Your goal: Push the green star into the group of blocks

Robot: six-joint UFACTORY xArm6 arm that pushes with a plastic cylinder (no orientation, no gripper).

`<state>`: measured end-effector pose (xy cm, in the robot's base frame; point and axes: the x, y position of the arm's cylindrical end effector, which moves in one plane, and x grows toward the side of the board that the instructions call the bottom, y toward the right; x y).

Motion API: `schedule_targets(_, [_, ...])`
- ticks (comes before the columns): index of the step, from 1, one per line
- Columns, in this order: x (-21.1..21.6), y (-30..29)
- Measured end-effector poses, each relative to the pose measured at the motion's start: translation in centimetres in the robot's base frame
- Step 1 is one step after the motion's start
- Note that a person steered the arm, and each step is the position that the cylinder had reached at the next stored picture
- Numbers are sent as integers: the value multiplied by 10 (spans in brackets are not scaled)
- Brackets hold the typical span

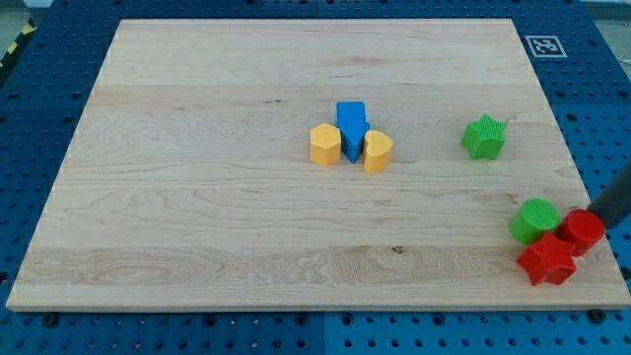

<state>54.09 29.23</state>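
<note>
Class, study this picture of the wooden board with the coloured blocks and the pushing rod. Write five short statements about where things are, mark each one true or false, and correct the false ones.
1. The green star touches the yellow blocks. False: it lies apart, toward the view's right of the middle cluster.
2. The blue blocks sit between two yellow blocks. True.
3. My tip is beside the green star. False: it is at the view's right edge, by the red blocks.
4. A round green block sits next to the red blocks. True.
5. The red blocks lie at the view's top left. False: they lie at the bottom right of the board.
</note>
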Motion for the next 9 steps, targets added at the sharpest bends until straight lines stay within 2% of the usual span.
schedule_targets(2, [11, -29])
schedule_targets(4, [-18, -5])
schedule_targets(5, [-63, 1])
schedule_targets(6, [-140, -12])
schedule_targets(7, [-195, -66])
schedule_targets(8, [-188, -124])
schedule_targets(9, [-143, -141])
